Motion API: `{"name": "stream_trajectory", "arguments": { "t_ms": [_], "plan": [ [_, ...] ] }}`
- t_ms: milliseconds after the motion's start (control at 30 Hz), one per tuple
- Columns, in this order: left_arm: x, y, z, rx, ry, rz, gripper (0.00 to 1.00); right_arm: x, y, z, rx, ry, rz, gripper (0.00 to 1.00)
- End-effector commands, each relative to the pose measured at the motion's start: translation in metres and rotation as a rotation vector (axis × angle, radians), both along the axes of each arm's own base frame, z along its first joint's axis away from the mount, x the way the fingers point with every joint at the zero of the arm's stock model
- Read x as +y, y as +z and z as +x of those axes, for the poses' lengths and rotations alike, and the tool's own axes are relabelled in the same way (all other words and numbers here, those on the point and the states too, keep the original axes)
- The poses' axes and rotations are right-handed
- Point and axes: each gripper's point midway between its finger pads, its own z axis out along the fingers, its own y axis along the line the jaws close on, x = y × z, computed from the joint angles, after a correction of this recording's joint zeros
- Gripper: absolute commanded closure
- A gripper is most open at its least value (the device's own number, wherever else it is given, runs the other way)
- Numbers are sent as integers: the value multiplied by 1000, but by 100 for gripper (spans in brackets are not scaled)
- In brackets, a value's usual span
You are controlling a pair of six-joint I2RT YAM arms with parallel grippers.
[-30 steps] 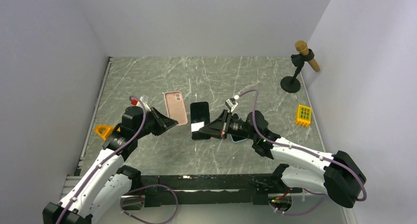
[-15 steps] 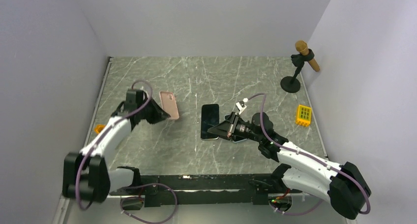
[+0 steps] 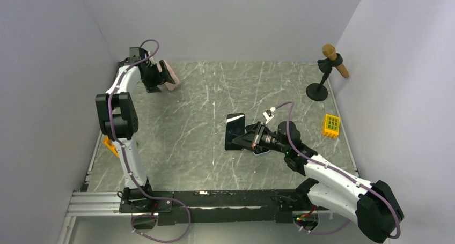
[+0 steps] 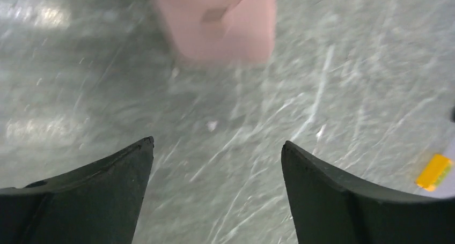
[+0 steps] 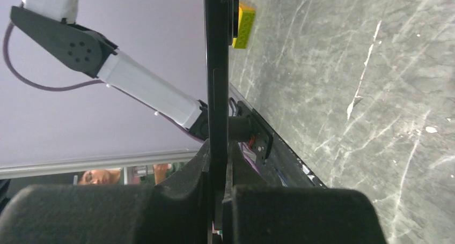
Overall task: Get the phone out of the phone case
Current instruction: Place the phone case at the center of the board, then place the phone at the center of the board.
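From above, the slim black phone (image 3: pixel 234 131) is clamped in the right gripper (image 3: pixel 248 139) mid-table, with a pale blue item right beside it. The soft pink phone case (image 3: pixel 170 75) is in the far-left corner, beside the left gripper (image 3: pixel 159 76).

The left wrist camera shows that gripper's fingers spread wide and empty. The case ahead is blurred and cut off at the top.

The right wrist camera shows the phone edge-on, pinched tight, its face hidden.

Black phone (image 3: pixel 235 131) bare mid-table, empty pink case (image 3: pixel 169 75) near far-left corner

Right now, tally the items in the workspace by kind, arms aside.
phone: 1
phone case: 1
microphone on stand: 1
yellow block: 1
orange piece: 1
pale blue item, kind unclear: 1
Total: 6
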Motion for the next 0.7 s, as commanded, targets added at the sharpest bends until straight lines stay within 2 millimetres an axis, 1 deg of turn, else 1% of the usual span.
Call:
{"name": "stream_trajectory", "arguments": {
  "t_ms": [0,100,133,200,233,367,467,567,667],
  "plan": [
    [22,17,-35,39,6,149,3,2,34,5,-118,19,16,100],
    [26,21,-63,15,47,179,1,1,29,9,-120,6,-16,100],
    [27,14,-79,35,53,184,1,1,29,10,-123,6,-23,100],
    [24,11,-102,32,57,180,1,2,27,13,-121,9,-37,100],
    [19,17,-113,2,49,160,1,3,27,14,-121,11,-42,100],
    [-3,12,-153,-32,19,69,1,3,23,22,-128,6,-76,100],
    [-26,12,-180,-57,-31,30,1,2,18,33,-128,2,-101,100],
    [-54,14,-203,-76,-100,-9,1,2,12,49,-136,2,-140,100],
    [-72,21,-220,-101,-154,-14,1,0,0,70,-124,-8,-194,100]
  ]
}}
